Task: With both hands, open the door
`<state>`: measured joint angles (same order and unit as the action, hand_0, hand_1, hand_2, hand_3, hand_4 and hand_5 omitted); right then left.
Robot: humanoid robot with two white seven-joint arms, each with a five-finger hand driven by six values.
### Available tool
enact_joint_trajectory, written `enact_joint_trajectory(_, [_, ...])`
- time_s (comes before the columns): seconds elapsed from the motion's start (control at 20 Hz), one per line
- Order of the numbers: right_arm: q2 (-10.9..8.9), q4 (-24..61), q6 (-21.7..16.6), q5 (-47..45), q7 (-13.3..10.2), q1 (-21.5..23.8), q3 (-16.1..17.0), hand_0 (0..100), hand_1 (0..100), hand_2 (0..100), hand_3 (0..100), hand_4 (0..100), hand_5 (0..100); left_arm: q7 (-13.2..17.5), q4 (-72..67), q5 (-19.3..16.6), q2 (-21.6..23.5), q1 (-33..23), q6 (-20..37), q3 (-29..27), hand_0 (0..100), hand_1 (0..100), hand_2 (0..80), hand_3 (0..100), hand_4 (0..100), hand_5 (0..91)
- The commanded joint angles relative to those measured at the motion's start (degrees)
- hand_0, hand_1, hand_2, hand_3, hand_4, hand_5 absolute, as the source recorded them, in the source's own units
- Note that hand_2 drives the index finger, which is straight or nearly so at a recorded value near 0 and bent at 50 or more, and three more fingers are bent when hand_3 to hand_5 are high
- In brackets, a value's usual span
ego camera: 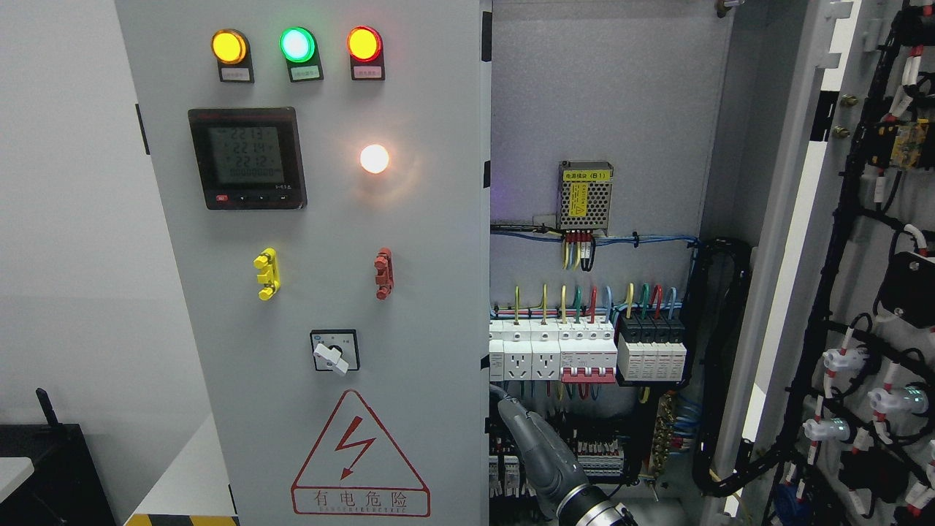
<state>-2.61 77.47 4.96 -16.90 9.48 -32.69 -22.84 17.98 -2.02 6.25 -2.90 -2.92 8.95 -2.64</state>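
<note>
The grey cabinet has two doors. Its left door [409, 292] stands nearly closed and carries four lamps, a meter, a rotary switch and a red warning triangle. Its right door [869, 292] is swung wide open to the right, showing its wired inner side. My right hand [502, 400] rises from the bottom edge inside the cabinet opening. Its tip sits at the left door's free edge, below the white breakers. It does not grip that edge. The left arm does not show.
Inside the cabinet are a meshed power supply [585, 196], a row of breakers [584, 351] and wire bundles [719, 365]. A dark box [51, 475] and a white surface [179, 489] stand at the lower left beside the cabinet.
</note>
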Motion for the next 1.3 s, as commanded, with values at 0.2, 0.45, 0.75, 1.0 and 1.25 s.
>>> enact_joint_trajectory(0.2, [-0.38,-0.83,0.75,-4.72,0.19,-0.53,-0.19,38,0,0,0,0,0,0.03,0.0,-0.01,0.0,0.02,0.01,0.0,0,0,0.0,0,0,0.0])
enact_joint_trajectory(0.45, [-0.55,-1.18,0.84,-4.81,2.91,-0.7,-0.1,38,0,0,0,0,0,0.03,0.0,-0.01,0.0,0.02,0.01,0.0,0,0,0.0,0,0,0.0])
enact_joint_trajectory(0.75, [-0.47,-3.46,0.75,-4.81,3.09,-2.02,0.34,38,0,0,0,0,0,0.03,0.0,-0.01,0.0,0.02,0.01,0.0,0,0,0.0,0,0,0.0])
enact_joint_trajectory(1.0, [-0.55,-3.73,0.75,-4.81,3.18,-2.11,0.43,38,0,0,0,0,0,0.03,0.0,-0.01,0.0,0.02,0.01,0.0,0,0,0.0,0,0,0.0])
enact_joint_trajectory(1.25, [-0.55,-3.73,0.66,-4.9,7.66,-2.2,0.69,38,0,0,0,0,0,0.03,0.0,-0.01,0.0,0.02,0.01,0.0,0,0,0.0,0,0,0.0])
